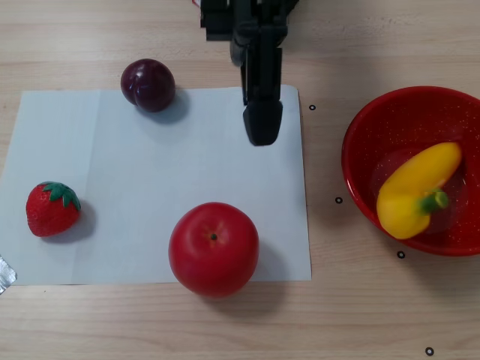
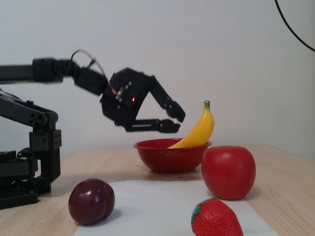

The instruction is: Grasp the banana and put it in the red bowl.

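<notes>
1. On the right of the other view, the red bowl (image 1: 358,142) sits on the wooden table (image 1: 360,315), just off the edge of the white paper sheet (image 1: 150,225). The banana (image 1: 416,191) lies inside it, its green stem tip pointing toward the camera.
2. In the same view, the gripper (image 1: 262,135) reaches down from the top edge and hangs over the paper's upper right part, apart from the bowl. From this angle I cannot tell how wide its jaws stand.
3. On the paper lie a plum (image 1: 148,85), a strawberry (image 1: 51,208) and a red apple (image 1: 214,248).
4. In the fixed view, the gripper (image 2: 174,122) hovers in the air left of the banana (image 2: 199,130), its two fingers parted at the tips and holding nothing.
5. There the banana leans upright in the red bowl (image 2: 170,156), stem up, behind the apple (image 2: 228,172).
</notes>
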Motion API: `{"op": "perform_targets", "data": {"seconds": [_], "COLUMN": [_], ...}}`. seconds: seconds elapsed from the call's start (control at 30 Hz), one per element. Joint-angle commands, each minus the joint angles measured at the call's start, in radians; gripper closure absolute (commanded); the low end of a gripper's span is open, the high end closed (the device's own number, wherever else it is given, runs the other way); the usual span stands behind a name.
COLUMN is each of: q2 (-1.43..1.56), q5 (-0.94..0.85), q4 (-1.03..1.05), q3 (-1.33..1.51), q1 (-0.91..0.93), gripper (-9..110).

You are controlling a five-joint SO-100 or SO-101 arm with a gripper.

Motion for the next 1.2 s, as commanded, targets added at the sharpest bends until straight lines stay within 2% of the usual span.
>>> {"op": "perform_targets", "data": {"seconds": [0.0,0.33,0.5,0.73,1.03,1.17], "q2": [0.094,0.305,0.416,0.416,0.414,0.414], "q5": [-0.020,-0.028,-0.052,-0.002,-0.029,-0.032], "q4": [-0.110,-0.236,0.020,0.328,0.529,0.680], "q3": [-0.012,0.331,0.345,0.347,0.347,0.348], "q1": [-0.005,0.014,0.017,0.017,0.017,0.015], "gripper": [101,101,101,101,101,101]}}
